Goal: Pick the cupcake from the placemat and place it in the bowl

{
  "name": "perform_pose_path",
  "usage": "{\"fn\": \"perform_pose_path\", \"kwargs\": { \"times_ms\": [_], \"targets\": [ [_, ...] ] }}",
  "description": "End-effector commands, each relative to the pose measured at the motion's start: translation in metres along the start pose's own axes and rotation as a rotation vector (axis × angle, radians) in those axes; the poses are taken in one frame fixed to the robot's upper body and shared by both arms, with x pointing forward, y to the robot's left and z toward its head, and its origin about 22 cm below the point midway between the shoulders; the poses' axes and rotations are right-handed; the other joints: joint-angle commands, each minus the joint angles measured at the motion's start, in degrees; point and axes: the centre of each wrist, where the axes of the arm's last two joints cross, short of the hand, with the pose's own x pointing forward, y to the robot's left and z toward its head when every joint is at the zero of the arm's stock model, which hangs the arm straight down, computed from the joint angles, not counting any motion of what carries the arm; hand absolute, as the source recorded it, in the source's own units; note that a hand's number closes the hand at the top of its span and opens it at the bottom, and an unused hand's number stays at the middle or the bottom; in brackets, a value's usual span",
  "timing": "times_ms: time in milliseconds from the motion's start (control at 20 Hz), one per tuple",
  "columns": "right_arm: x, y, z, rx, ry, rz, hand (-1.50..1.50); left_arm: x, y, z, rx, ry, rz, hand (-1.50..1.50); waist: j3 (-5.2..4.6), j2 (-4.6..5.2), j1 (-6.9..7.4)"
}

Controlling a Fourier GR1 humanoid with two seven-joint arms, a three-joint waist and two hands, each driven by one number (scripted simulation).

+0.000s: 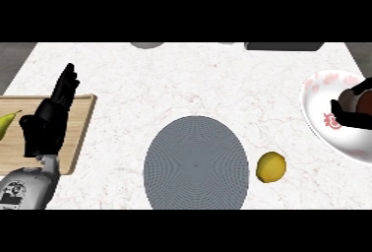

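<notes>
Right hand [351, 117] curled round cupcake [363, 101] over bowl [317, 98], left hand [45, 124] open, resting

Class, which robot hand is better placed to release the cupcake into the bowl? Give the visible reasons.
The right. The right robot hand is curled round the cupcake over the white bowl, while the left robot hand rests open over the wooden board at the counter's left side.

**No legible writing**

Nothing readable anywhere on the surface [218, 78]. Small dark marks on the grey left forearm [16, 189] at the near left, too small to make out as letters or numbers. Pink and red patterns on the white bowl [315, 106] at the right: decoration only, no letters.
</notes>
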Motion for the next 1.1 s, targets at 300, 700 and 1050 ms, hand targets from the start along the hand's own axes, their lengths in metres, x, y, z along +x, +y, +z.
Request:
{"fn": "perform_pose_path", "kwargs": {
  "times_ms": [300,700,1050],
  "targets": [
    [-0.051,0.032,-0.025,0.134,0.162,-0.132,-1.50,0.000,-0.021,0.007,-0.011,-0.021,0.015,0.00,0.11,0.40,1.19],
    [-0.053,0.025,-0.046,0.121,0.045,-0.389,-1.50,0.012,-0.009,-0.011,-0.003,-0.021,0.002,0.00,0.19,0.63,1.06],
    [-0.071,-0.004,-0.047,0.064,0.088,-0.512,-1.50,-0.010,-0.002,0.001,0.011,0.004,0.004,0.00,0.03,0.13,-0.02]
  ]
}}
